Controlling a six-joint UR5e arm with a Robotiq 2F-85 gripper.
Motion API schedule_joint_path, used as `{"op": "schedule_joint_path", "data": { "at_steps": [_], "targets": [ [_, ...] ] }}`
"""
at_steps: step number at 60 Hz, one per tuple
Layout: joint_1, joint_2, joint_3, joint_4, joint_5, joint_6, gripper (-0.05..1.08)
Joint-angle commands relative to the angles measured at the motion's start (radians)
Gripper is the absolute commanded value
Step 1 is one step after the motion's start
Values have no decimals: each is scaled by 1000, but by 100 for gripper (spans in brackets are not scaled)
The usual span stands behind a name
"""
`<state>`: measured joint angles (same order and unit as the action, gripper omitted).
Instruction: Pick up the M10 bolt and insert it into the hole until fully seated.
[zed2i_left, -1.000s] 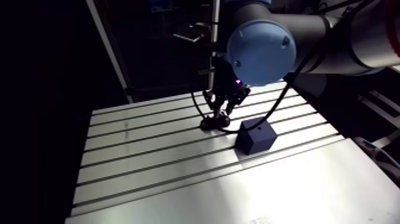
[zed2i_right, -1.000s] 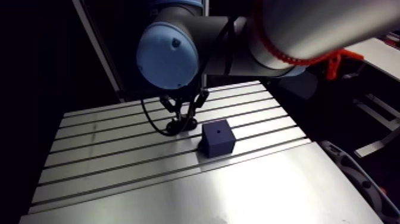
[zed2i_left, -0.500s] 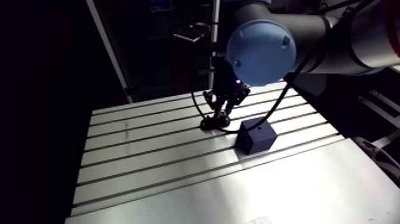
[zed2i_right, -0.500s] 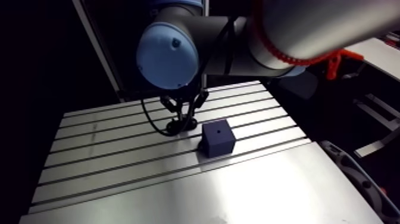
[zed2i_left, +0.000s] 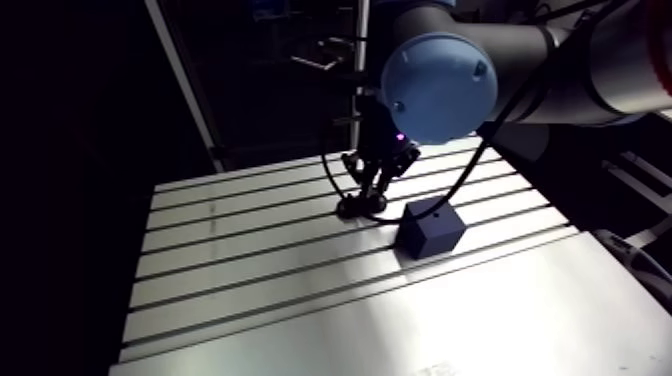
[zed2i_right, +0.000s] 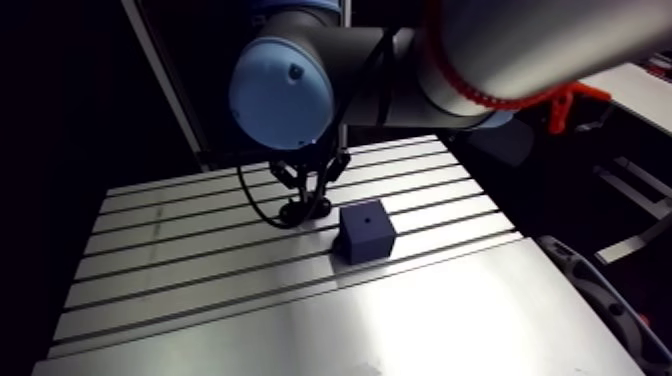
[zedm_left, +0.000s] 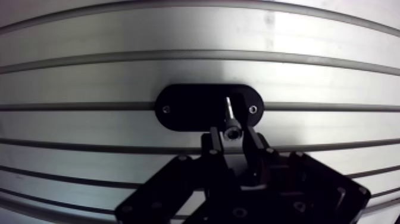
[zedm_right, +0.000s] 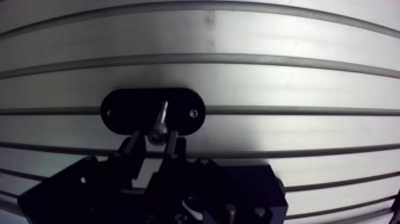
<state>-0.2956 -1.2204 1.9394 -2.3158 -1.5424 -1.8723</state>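
The slotted aluminium table (zed2i_left: 250, 270) is bright under the light, its grooves running crosswise ahead of the gripper (zedm_left: 232, 138). Directly under the gripper and reaching a little ahead of it, a black oval plate (zedm_left: 184, 107) lies flat across one groove, with a small screw (zedm_left: 165, 109) near each end. The bolt (zedm_left: 231, 132) stands on this plate, its head right at the gripper's tip and its shank pointing away, slightly tilted. The gripper sits narrowly around the head, but I cannot tell whether it has hold of it. Just beside the gripper sits a dark blue block (zed2i_right: 367, 232) with a hole (zed2i_right: 367, 216) in its top. From the arm view the bolt is lost against the dark gripper, and the blue joint cap (zed2i_left: 438, 88) covers the wrist above.
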Motion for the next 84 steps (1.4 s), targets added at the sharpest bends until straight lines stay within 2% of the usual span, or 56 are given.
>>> {"op": "schedule_joint_path", "data": {
  "at_steps": [1, 53, 80, 84],
  "targets": [
    [0, 4, -1, 0, 0, 0, 65],
    [0, 12, -1, -1, -3, 5, 69],
    [0, 10, -3, -1, -3, 5, 82],
    [0, 6, -4, -1, -6, -1, 87]
  ]
}}
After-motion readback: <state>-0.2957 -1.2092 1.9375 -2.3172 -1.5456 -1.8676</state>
